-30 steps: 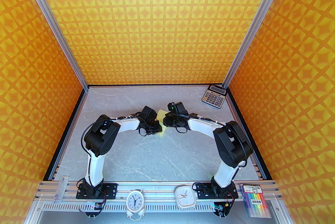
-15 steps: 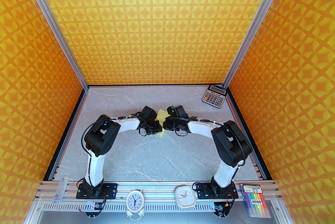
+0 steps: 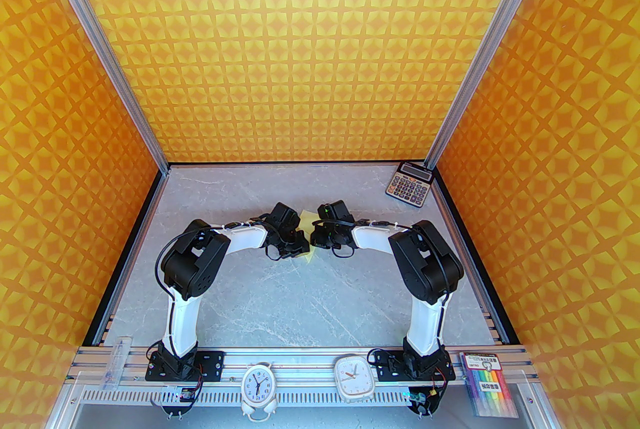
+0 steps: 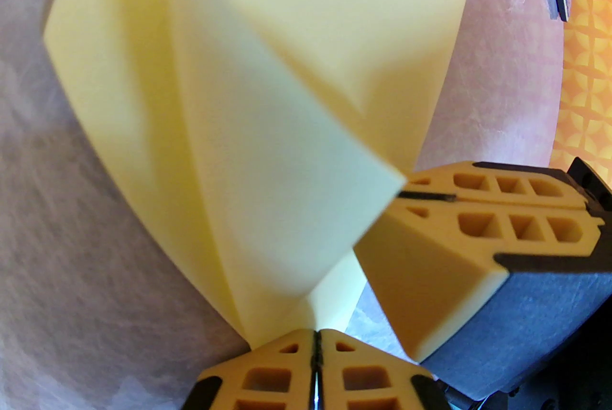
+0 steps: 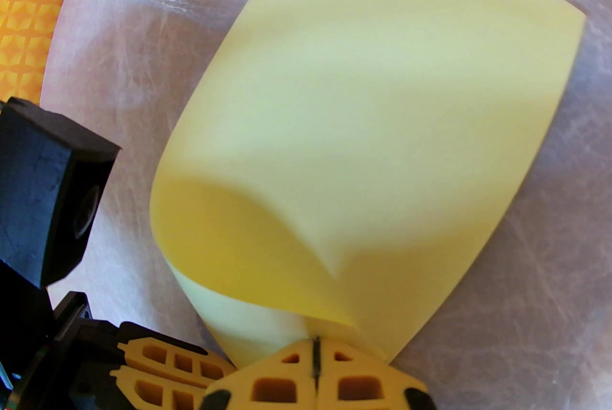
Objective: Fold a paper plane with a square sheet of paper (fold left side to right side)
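My left gripper (image 4: 315, 343) and right gripper (image 5: 315, 350) both have fingers clamped on the square sheet of paper (image 5: 373, 111), mid bench (image 3: 300, 307). It's arched, not flattened: I judge the fold half done.

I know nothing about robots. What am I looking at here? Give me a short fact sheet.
Material: pale yellow paper, curled over itself, not flat
Left gripper: shut on the paper
Right gripper: shut on the paper
Surface: grey marbled table
Elsewhere: calculator at far right corner; marker pack near right base
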Robot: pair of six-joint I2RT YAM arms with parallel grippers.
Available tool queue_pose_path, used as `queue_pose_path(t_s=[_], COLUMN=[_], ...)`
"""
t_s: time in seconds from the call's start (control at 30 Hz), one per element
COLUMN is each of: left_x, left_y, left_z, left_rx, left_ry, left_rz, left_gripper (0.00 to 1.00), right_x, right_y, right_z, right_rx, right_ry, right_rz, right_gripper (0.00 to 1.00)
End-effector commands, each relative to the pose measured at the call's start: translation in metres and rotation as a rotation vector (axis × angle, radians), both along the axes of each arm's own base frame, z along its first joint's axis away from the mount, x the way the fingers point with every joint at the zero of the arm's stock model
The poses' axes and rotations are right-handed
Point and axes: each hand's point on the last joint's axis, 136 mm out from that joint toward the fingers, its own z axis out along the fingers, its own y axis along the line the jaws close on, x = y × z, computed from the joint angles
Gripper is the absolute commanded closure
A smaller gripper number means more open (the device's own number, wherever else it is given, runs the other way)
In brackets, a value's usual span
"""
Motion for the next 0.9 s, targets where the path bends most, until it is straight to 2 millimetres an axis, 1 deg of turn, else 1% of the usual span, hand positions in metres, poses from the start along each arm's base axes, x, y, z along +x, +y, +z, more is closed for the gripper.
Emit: queue_pose_path(t_s=[0.0, 0.13, 0.23, 0.43, 0.7, 0.8, 0.87], left_x=[0.012, 0.028, 0.037, 0.045, 0.042, 0.04, 0.039], left_y=[0.004, 0.006, 0.008, 0.011, 0.02, 0.027, 0.03], left_z=[0.017, 0.034, 0.035, 0.018, -0.006, -0.017, -0.019], left_rx=[0.0, -0.019, -0.016, 0.012, 0.051, 0.082, 0.091], left_ry=[-0.031, -0.073, -0.079, -0.058, -0.023, 0.0, 0.009], left_rz=[0.019, 0.026, 0.032, 0.025, 0.023, 0.033, 0.038], left_gripper=[0.91, 0.91, 0.91, 0.91, 0.91, 0.92, 0.93], right_x=[-0.012, -0.014, -0.015, -0.015, -0.013, -0.014, -0.014], right_y=[-0.011, -0.011, -0.011, -0.009, -0.009, -0.009, -0.009], right_z=[-0.028, -0.028, -0.028, -0.027, -0.026, -0.026, -0.026], right_rx=[-0.085, -0.083, -0.083, -0.076, -0.076, -0.074, -0.076], right_ry=[0.067, 0.07, 0.07, 0.071, 0.07, 0.071, 0.072], right_rz=[0.006, 0.011, 0.015, 0.021, 0.021, 0.024, 0.025], right_gripper=[1.0, 1.0, 1.0, 1.0, 1.0, 1.0, 1.0])
